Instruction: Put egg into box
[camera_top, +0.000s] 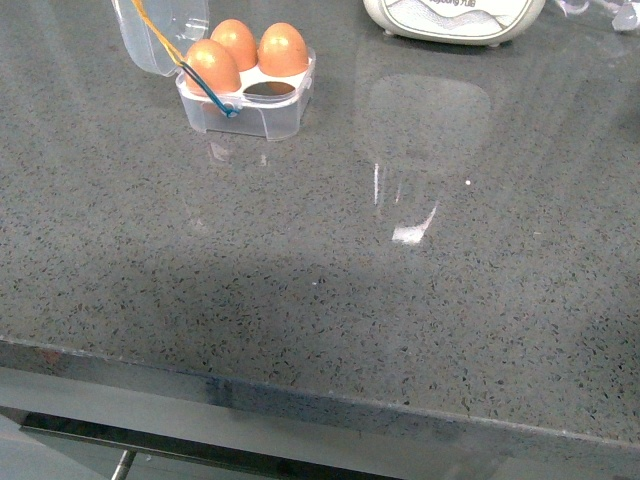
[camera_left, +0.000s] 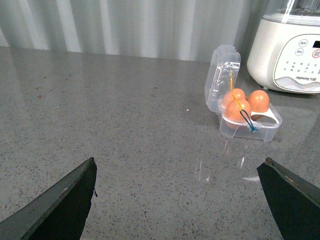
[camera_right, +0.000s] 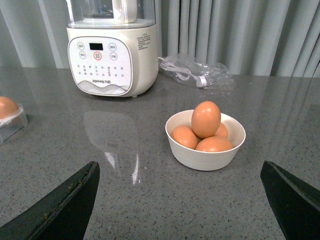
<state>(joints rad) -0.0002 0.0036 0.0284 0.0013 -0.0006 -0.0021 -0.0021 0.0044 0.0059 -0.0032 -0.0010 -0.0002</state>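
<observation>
The box (camera_top: 275, 120) stands far left on the counter, its clear lid (camera_top: 160, 35) hinged open. It holds three orange-brown eggs (camera_top: 283, 50); the near right slot (camera_top: 270, 89) is empty. The left wrist view shows the same box (camera_left: 262, 132) well ahead of my open left gripper (camera_left: 179, 165), which holds nothing. A white bowl (camera_right: 200, 155) in the right wrist view holds several more eggs, one egg (camera_right: 206, 119) on top. My right gripper (camera_right: 180, 167) is open just short of the bowl. Neither gripper appears in the front view.
A large white appliance (camera_right: 112, 55) with buttons stands at the back, between box and bowl, also visible as the appliance (camera_top: 455, 20) in front. A crumpled clear plastic bag (camera_right: 197, 72) lies behind the bowl. The counter's front edge (camera_top: 300, 395) runs near me. Curtains hang behind.
</observation>
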